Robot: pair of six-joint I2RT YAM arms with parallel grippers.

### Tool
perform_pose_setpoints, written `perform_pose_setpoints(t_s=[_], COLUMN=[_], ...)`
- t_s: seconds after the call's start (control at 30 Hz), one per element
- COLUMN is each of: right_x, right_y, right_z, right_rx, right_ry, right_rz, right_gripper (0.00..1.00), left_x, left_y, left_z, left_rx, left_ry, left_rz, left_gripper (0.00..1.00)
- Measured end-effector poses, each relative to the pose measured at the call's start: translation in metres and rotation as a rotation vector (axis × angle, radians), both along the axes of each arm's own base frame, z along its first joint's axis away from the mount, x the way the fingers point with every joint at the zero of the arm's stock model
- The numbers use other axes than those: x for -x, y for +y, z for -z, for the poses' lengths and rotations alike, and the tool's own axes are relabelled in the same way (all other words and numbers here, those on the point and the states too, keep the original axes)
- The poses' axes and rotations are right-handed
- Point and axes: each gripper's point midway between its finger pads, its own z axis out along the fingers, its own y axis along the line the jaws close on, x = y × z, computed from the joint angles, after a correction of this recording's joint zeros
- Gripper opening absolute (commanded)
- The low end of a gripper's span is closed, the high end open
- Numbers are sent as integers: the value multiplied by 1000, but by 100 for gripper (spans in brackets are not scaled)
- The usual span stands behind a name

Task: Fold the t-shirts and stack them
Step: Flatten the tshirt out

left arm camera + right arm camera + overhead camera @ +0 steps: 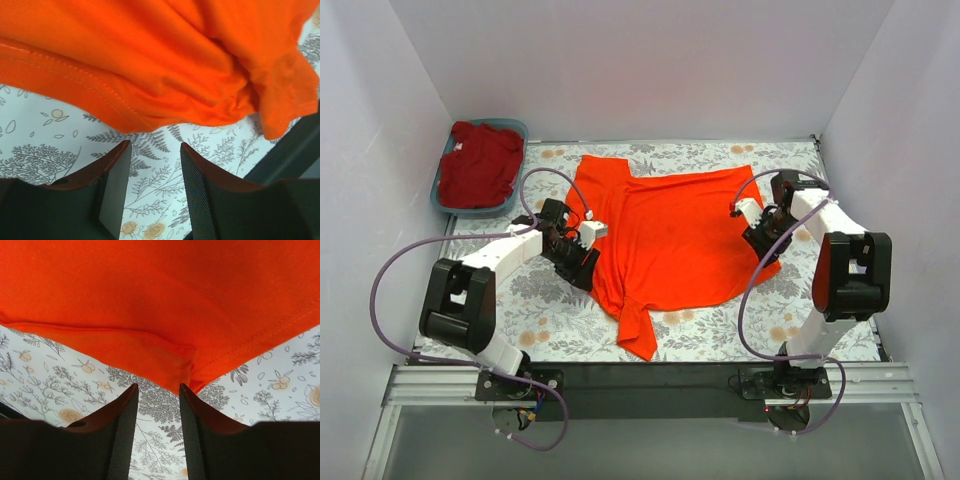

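The bright orange-red t-shirt [665,238] lies spread across the middle of the floral cloth, one sleeve trailing toward the near edge. The crimson t-shirt [478,165] lies bunched in the blue bin. My left gripper [582,262] is at the orange shirt's left edge; in the left wrist view it [155,150] is open and empty over the cloth, just short of the shirt's hem [125,107]. My right gripper [757,240] is at the shirt's right edge; in the right wrist view it [158,390] is open and empty, with the shirt's corner [175,365] just beyond its tips.
A blue plastic bin [521,131] stands at the far left corner. White walls close the table on three sides. A dark rail [650,375] runs along the near edge with the arm bases. Purple cables loop beside both arms.
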Motion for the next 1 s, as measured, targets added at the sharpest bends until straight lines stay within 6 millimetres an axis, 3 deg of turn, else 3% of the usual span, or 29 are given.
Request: perform_pose_setpoints(t_s=[0.33,0.5,0.67,0.8,1.0], right_x=[-1,-4,-9,-10,-9], right_y=[2,-2,-7,-12,-17], right_z=[34,41,42,44,45], right_rx=[-3,22,51,76,101], right_ry=[103,103,79,71,53], right_rz=[59,71,77,73,59], right_gripper=[49,41,36,36,37], left_x=[-11,-15,-20,-23,-18], left_y=[4,-4,-1,12,64], left_z=[19,19,33,35,32], left_rx=[-75,-94,-169,-233,-418], left_ry=[-11,-38,-33,-57,-64], left_rz=[-23,-14,-22,-35,-37], left_gripper=[43,38,33,31,34])
